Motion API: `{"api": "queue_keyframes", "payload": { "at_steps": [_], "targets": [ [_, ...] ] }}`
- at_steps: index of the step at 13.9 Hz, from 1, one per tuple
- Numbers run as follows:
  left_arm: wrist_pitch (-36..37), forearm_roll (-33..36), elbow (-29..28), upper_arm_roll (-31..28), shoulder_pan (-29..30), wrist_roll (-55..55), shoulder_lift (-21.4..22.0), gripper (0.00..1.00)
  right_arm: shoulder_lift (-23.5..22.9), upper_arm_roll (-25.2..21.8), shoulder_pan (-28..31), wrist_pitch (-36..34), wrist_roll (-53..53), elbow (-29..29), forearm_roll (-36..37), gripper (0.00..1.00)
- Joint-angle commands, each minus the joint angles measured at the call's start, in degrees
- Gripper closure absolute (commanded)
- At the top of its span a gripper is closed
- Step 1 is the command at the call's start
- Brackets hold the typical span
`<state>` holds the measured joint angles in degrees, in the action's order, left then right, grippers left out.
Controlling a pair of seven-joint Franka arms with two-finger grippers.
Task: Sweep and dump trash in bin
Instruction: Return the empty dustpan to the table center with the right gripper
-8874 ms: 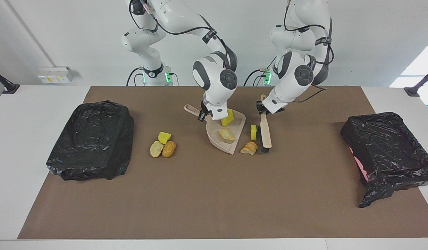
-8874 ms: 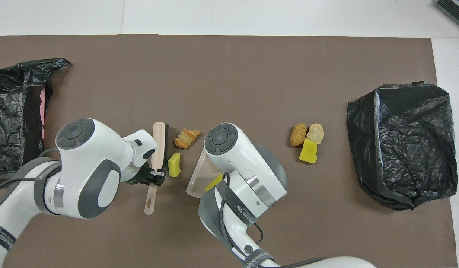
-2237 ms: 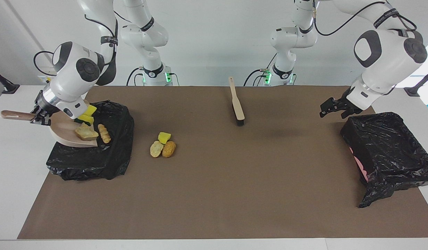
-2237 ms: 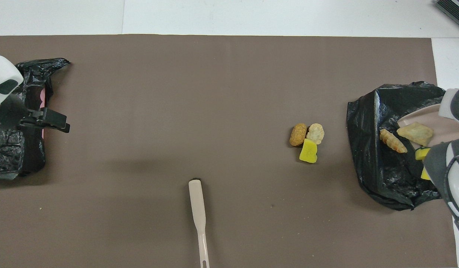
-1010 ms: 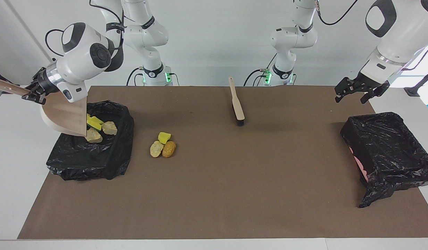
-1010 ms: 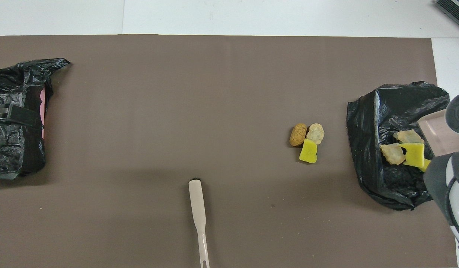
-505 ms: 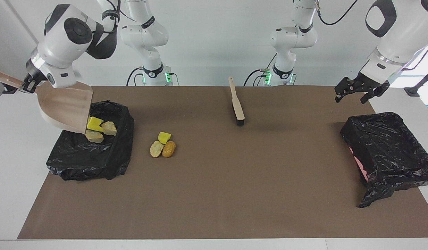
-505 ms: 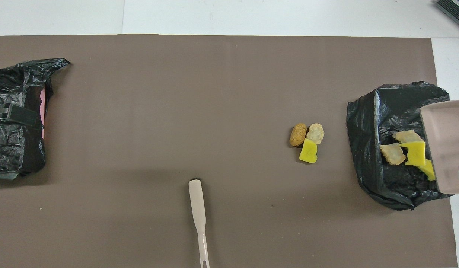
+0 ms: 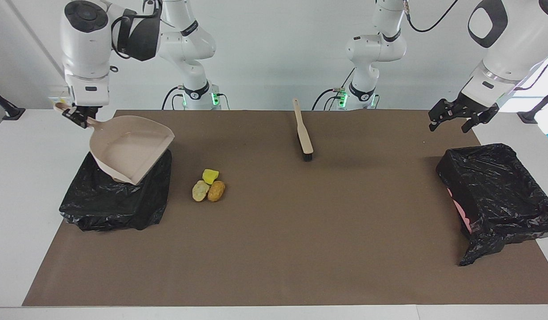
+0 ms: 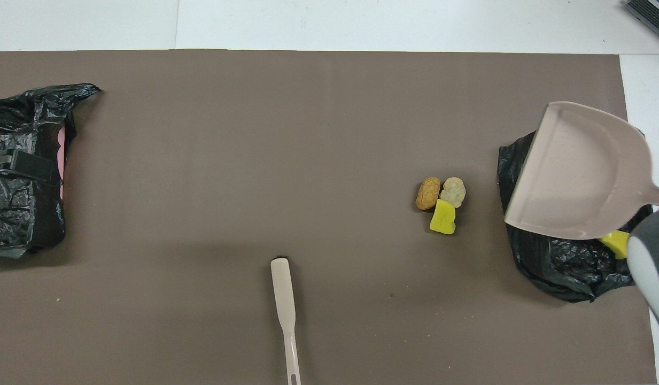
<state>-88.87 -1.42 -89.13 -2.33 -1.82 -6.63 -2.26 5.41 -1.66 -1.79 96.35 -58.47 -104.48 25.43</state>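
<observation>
Right gripper (image 9: 76, 116) grips the empty dustpan (image 9: 130, 149) over the bin (image 9: 106, 201); three trash lumps (image 9: 208, 186) lie beside that bin; left gripper (image 9: 458, 117), fingers spread, waits.

a white table (image 9: 16, 186) under a brown mat (image 9: 300, 249), plain white wall (image 9: 265, 53).

No readable text, labels, brands or numbers anywhere. A wall box (image 9: 69, 95) at about 10 o'clock in the facing view carries a yellow sticker, too small to read.
</observation>
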Motion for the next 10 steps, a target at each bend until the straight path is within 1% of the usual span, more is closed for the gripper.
{"api": "queue_keyframes", "payload": {
  "at_steps": [1,2,3,4,6,7,8,9,10],
  "targets": [
    [0.4,1.0,0.0,0.0,0.1,-0.7,0.2,0.00,-0.7,4.0,-3.1,-1.4,22.8,0.5,-7.3,1.00],
    [0.4,1.0,0.1,0.0,0.1,-0.7,0.2,0.00,-2.2,4.5,-4.6,-1.3,30.6,0.9,-10.5,1.00],
    [0.4,1.0,0.1,0.0,0.1,-0.7,0.2,0.00,-3.9,4.6,-7.0,-1.0,39.1,1.7,-14.5,1.00],
    [0.4,1.0,0.1,0.0,0.1,-0.7,0.2,0.00,-6.3,4.6,-9.9,-0.7,47.6,3.1,-16.8,1.00],
    [0.4,1.0,0.1,0.0,0.1,-0.7,0.2,0.00,-13.0,4.6,-15.4,-1.2,60.1,10.0,-19.0,1.00],
    [0.4,1.0,0.1,0.0,0.1,-0.7,0.2,0.00,-16.9,4.6,-17.2,-1.2,65.5,13.6,-22.1,1.00],
    [0.4,1.0,0.1,0.0,0.1,-0.7,0.2,0.00,-20.0,4.6,-17.3,-0.2,70.7,16.0,-26.8,1.00],
    [0.4,1.0,0.1,0.0,0.1,-0.7,0.2,0.00,-23.1,4.6,-17.8,0.9,74.7,19.4,-29.4,1.00],
    [0.4,1.0,0.1,0.0,0.1,-0.7,0.2,0.00,-26.5,4.6,-19.8,1.6,77.3,22.7,-30.0,1.00]
  ]
}}
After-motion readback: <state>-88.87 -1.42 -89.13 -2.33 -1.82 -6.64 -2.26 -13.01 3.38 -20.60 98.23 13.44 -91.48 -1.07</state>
